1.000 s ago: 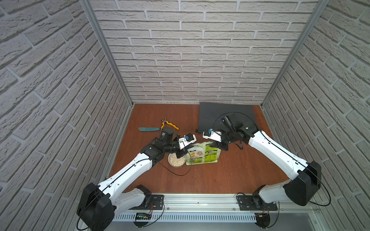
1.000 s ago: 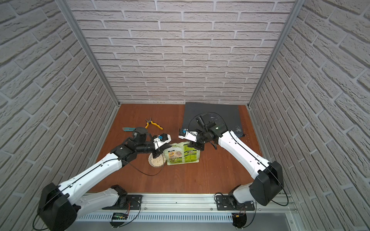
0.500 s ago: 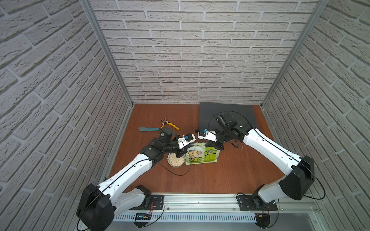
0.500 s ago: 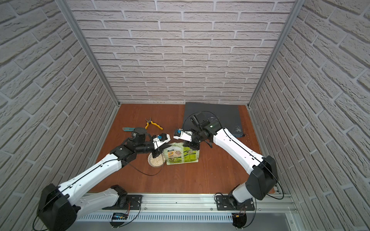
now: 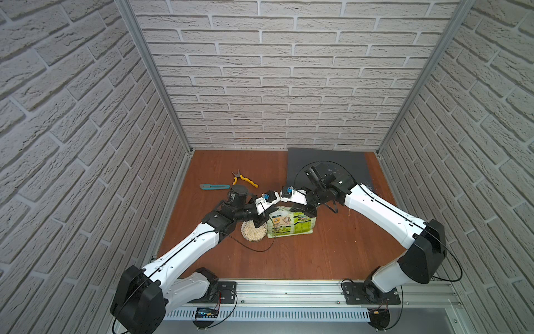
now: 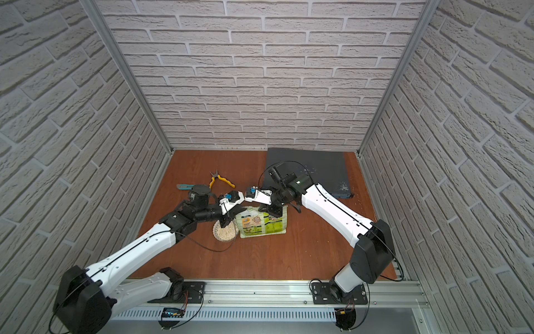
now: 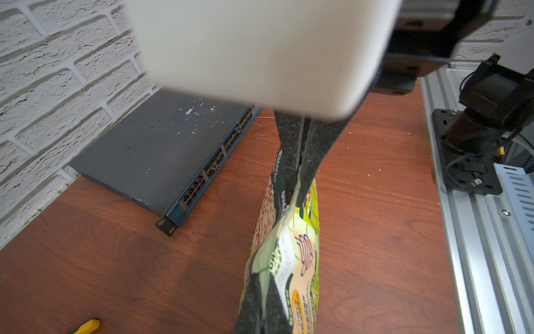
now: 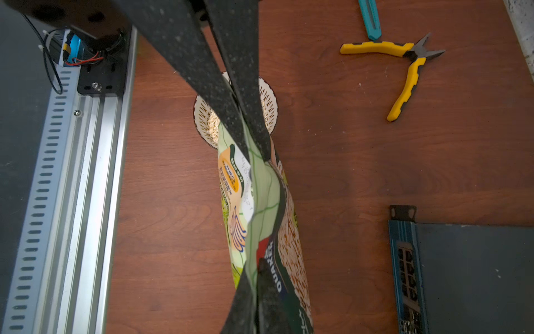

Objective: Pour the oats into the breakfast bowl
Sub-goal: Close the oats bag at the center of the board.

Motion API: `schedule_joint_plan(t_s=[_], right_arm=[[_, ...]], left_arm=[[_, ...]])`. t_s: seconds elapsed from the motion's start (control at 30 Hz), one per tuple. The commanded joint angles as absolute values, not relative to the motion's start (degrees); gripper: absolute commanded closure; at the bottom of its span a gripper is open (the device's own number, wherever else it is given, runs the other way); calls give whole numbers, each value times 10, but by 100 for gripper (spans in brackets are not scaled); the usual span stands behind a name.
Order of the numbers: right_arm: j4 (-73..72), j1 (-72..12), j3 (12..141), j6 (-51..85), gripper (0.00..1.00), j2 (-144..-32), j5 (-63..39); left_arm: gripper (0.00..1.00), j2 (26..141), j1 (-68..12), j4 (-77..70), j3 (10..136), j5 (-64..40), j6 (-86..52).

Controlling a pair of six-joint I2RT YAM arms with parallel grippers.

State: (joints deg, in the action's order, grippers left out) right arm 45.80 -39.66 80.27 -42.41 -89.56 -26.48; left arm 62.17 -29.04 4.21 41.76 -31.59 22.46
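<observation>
A green pouch [image 5: 290, 225], turned on its side, is held between two robot arms over a reddish wooden bench [image 5: 289, 260]. The left end effector [image 5: 261, 222] pinches the pouch end nearest the bowl [image 8: 199, 118]. The right end effector [image 5: 307, 212] pinches the pouch's upper edge near the middle. Pale oats [image 8: 213, 128] lie in the patterned white bowl, just beside the pouch. Whether the pouch touches the bench is unclear.

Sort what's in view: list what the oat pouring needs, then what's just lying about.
Job: pouch, oats, bowl, left end effector and right end effector, both shut on the pouch.
Lying about: pliers, cutter, network switch.
</observation>
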Motion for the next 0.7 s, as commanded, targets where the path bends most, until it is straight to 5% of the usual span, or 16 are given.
schedule_joint_plan(t_s=[0.0, 0.1, 0.17, 0.37, 0.5, 0.67], right_arm=[[439, -406, 812, -415, 88, -900, -291], [423, -408, 807, -407, 78, -901, -294], [423, -409, 807, -407, 94, -904, -289], [433, -403, 809, -417, 97, -892, -251], [432, -400, 813, -416, 96, -891, -255], [432, -399, 822, -413, 95, -899, -258]], left_arm=[[100, 607, -287, -46, 415, -336, 212], [100, 606, -287, -46, 414, -337, 211], [99, 604, -286, -44, 411, -336, 210], [70, 580, -284, -40, 384, -313, 203], [71, 568, -281, -50, 360, -300, 193], [85, 562, -279, -44, 351, -298, 190]])
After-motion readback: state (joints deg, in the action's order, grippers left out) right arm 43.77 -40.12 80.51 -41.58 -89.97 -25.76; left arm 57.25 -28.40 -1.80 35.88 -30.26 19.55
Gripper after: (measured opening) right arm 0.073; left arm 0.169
